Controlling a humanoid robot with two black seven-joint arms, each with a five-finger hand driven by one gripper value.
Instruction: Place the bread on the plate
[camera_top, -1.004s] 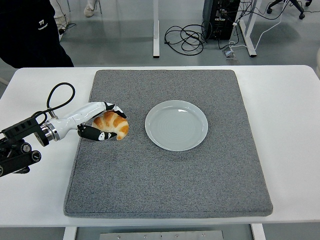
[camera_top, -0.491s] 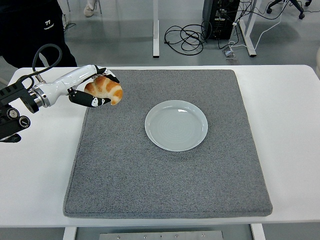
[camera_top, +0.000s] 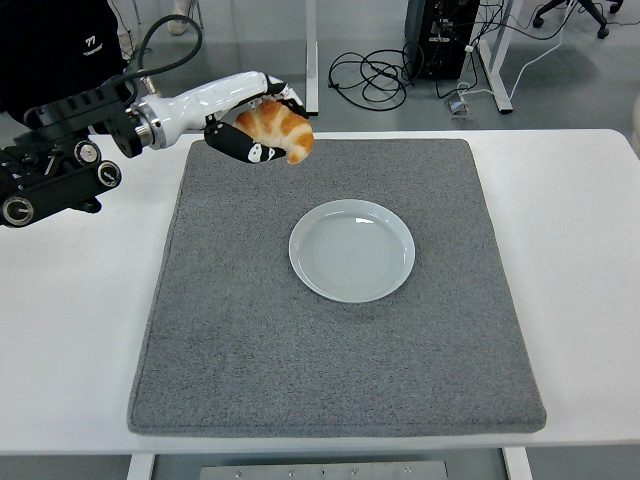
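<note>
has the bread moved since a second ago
Yes. The bread, held in the left robot hand, rose off the mat and shifted right, toward the plate.

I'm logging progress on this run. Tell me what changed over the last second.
The left hand, already closed on the bread a second ago, lifted it off the grey mat and carried it up and to the right, toward the plate. It now hangs above the mat's far edge, not yet over the plate. Plate and mat stayed put.
</note>
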